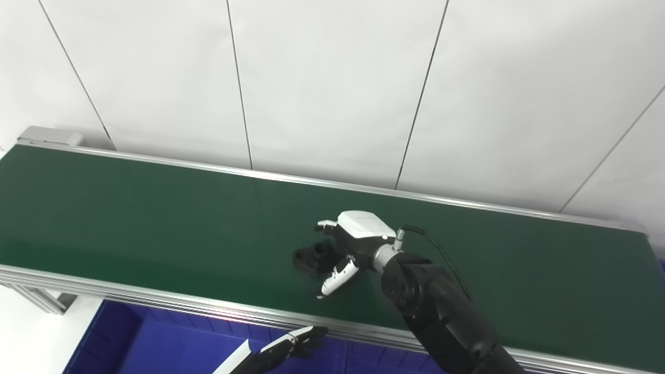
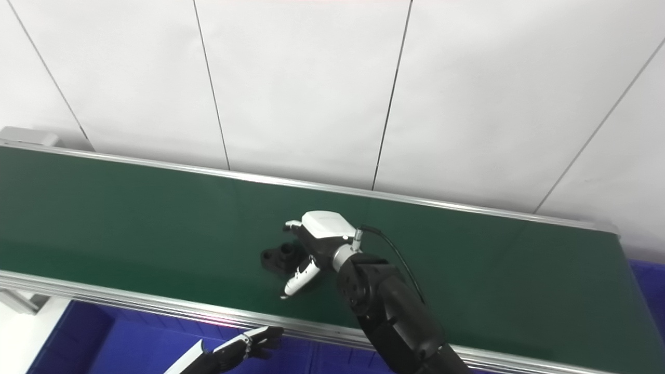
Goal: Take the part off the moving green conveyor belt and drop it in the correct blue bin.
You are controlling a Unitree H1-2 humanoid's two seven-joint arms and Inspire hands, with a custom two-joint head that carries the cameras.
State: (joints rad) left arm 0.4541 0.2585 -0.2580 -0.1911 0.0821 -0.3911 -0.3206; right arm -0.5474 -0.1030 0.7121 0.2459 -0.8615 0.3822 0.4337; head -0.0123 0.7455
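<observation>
**One black part on the belt, right hand right on top of it**

So the green conveyor belt [image 1: 156, 218] runs across the whole shot, tilted a bit, with silver rails along both long edges and a white panelled wall [image 1: 332, 78] behind it. Sitting roughly mid-belt, a little toward the near rail, is the black part [image 1: 311, 256]. It looks like a flat base with a short round boss sticking up; finer detail is too dark against the belt to make out.

The right hand [image 1: 345, 249] reaches in over the belt from the lower right on its black arm, white-backed, with a black cable [image 1: 441, 252] looping off the wrist. Its fingers [image 1: 336, 277] are spread apart around the right side of the part, one fingertip up at the far side and others down at the near side. I can't tell whether they actually touch it; the part sits on the belt, not lifted.

The left hand [image 2: 249, 345] is low at the bottom edge, below the near rail, over the blue bin [image 1: 156, 348]. Fingers look loosely curled with nothing in them.
</observation>
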